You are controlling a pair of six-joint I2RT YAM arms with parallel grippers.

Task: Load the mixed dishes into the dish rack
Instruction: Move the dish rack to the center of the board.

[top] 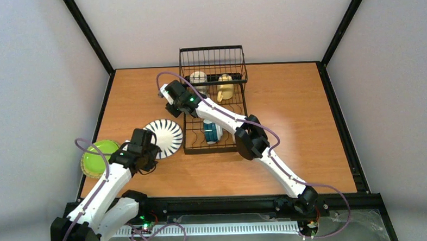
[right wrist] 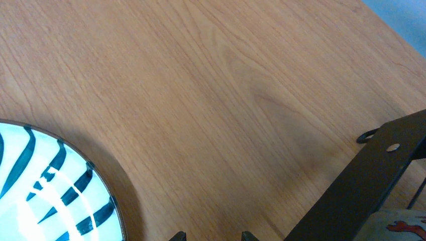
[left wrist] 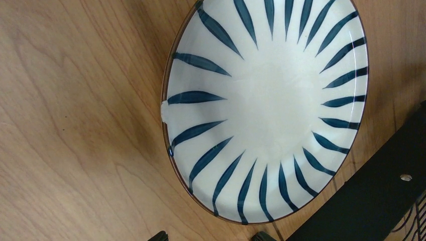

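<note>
Striped plate (top: 166,138) lies flat on the table, just left of the dish rack (top: 186,133). The nearer left gripper (left wrist: 211,237) hovers at its near-left rim, jaws wide, empty. Right gripper (right wrist: 213,237), part open and seemingly empty, hangs by the rack's left side

Table: we see a warm wood-grain top (top: 310,149) with a black border.
Walls: we see plain pale grey panels (top: 212,23) on three sides.
Frame: black struts (top: 88,33) climb the back corners.
Light: we find it soft and even.
</note>
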